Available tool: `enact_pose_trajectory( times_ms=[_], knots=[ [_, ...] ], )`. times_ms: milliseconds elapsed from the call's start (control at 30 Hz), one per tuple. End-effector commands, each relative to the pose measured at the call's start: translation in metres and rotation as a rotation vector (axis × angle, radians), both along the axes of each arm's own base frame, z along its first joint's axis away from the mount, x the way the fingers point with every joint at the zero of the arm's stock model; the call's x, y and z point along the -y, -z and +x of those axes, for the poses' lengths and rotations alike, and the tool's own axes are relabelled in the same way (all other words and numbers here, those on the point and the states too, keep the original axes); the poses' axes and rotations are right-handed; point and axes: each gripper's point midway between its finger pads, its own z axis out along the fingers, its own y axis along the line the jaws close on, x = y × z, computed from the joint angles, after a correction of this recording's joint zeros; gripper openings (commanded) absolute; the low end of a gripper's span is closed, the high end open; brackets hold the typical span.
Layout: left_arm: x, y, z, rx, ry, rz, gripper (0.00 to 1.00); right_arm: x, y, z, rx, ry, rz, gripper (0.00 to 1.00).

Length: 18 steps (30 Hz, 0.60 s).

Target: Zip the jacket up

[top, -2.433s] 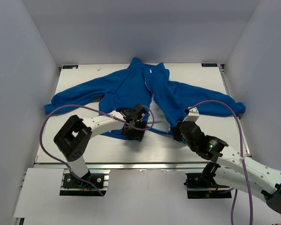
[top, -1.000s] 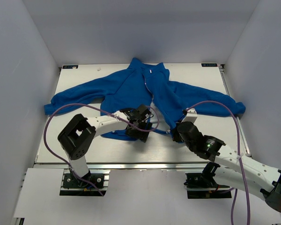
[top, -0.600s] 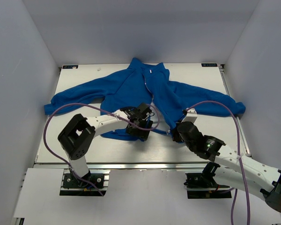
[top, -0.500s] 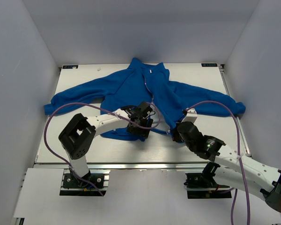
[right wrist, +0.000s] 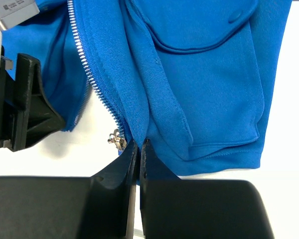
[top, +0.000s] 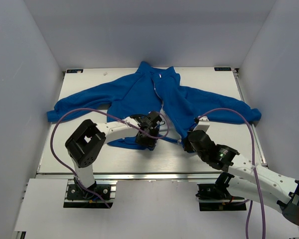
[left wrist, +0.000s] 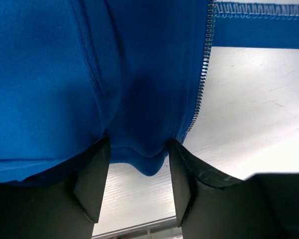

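the jacket (top: 139, 92) is flat on the desk (top: 214, 79) and still unzipped, but the left pincer (left wrist: 138, 149), not yet clamped on the hem, just nudged closer to the right pincer (right wrist: 138, 147), pinched tight on its hem by the zipper pull (right wrist: 117, 138), so lining up the ends looks next

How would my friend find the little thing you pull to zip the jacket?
Look at the big blue jacket spread on the white table and follow its front opening down to the bottom edge. There the right hand pinches the hem, and the zipper pull sits right beside it. Unlike the long row of pale teeth, it is one small shiny silver tab.
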Motion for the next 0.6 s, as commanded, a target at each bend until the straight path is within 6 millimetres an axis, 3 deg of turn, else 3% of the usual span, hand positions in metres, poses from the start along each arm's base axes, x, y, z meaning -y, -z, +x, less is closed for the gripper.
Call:
enact_pose_trajectory(
  times_ms=[0, 567],
  knots=[
    [0.004, 0.000, 0.003, 0.028, 0.006, -0.012, 0.60, 0.007, 0.003, 0.003, 0.004, 0.046, -0.008, 0.00],
    [0.018, 0.000, 0.004, 0.024, 0.013, -0.009, 0.59, 0.007, 0.002, 0.002, 0.000, 0.044, -0.005, 0.00]
  ],
)
